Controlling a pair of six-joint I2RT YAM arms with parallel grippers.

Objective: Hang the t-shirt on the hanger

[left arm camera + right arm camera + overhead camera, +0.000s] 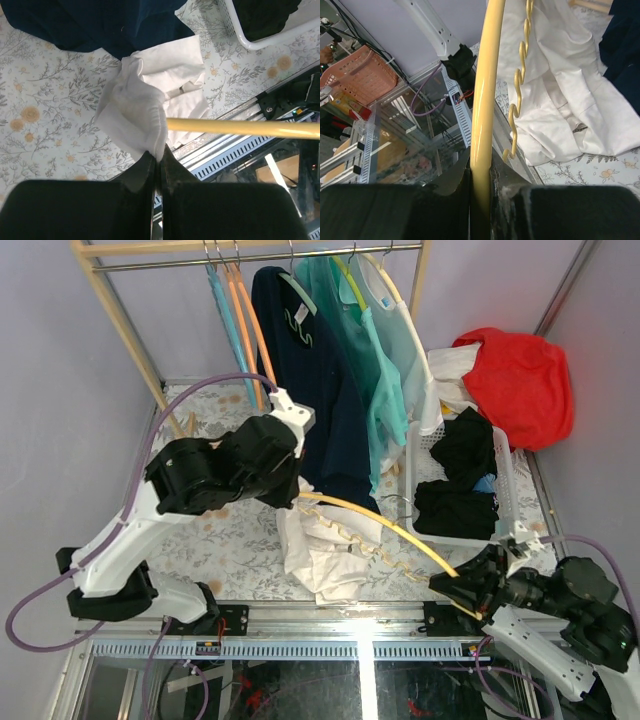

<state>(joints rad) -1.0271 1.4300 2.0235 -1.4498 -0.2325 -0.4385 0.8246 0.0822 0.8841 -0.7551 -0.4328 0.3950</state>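
Observation:
The white t-shirt (318, 550) hangs in a crumpled bunch over the floral table, one end lifted. My left gripper (290, 498) is shut on a fold of the t-shirt (137, 112), its fingertips (150, 162) pinching the cloth. The pale yellow hanger (400, 535) runs slanting from the shirt toward the lower right. My right gripper (462, 592) is shut on the hanger's arm (482, 100). The hanger's wavy lower bar (519, 85) lies against the white cloth (560, 100). The hanger's far end is tucked into the shirt near my left gripper. A yellow bar (245, 127) crosses the left wrist view.
A wooden clothes rack (250, 252) at the back carries a navy shirt (320, 390), pale mint shirts (385, 360) and orange and blue hangers (240, 325). A white basket (505, 480) with dark clothes stands at right, a red bag (520, 380) behind it.

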